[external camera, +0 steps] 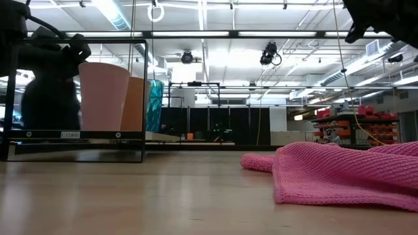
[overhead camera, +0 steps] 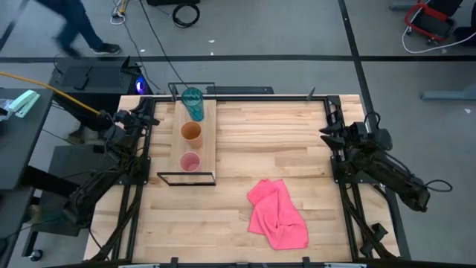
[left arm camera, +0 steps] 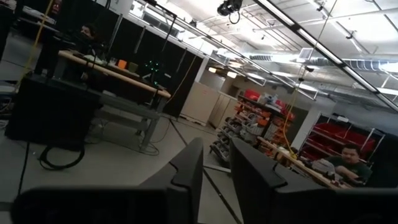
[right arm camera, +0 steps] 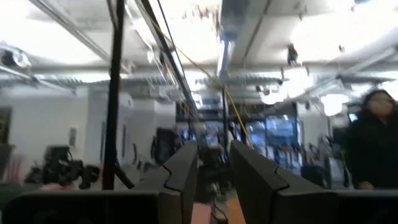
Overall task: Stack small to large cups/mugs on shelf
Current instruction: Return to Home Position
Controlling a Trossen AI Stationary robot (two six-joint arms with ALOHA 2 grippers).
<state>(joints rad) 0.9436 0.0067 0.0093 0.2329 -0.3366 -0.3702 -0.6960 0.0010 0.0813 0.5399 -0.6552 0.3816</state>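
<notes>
The shelf (overhead camera: 210, 141), a light-wood plank in a thin black frame, lies at the table's far left. Three cups stand apart in a row on it, mouths up: the teal tumbler (overhead camera: 192, 103) farthest, the orange cup (overhead camera: 191, 134) in the middle, the pink cup (overhead camera: 190, 161) nearest. In the low view the pink cup (external camera: 103, 94) is in front, with the orange cup (external camera: 136, 101) and the teal tumbler (external camera: 155, 104) behind it. My left gripper (overhead camera: 147, 117) waits part open and empty left of the shelf. My right gripper (overhead camera: 329, 134) waits open and empty at the table's right edge.
A crumpled pink cloth (overhead camera: 277, 214) lies on the table's near middle and fills the right of the low view (external camera: 339, 170). The wooden tabletop (overhead camera: 260, 141) between shelf and right arm is bare. A person (overhead camera: 74, 30) walks on the floor beyond the far left corner.
</notes>
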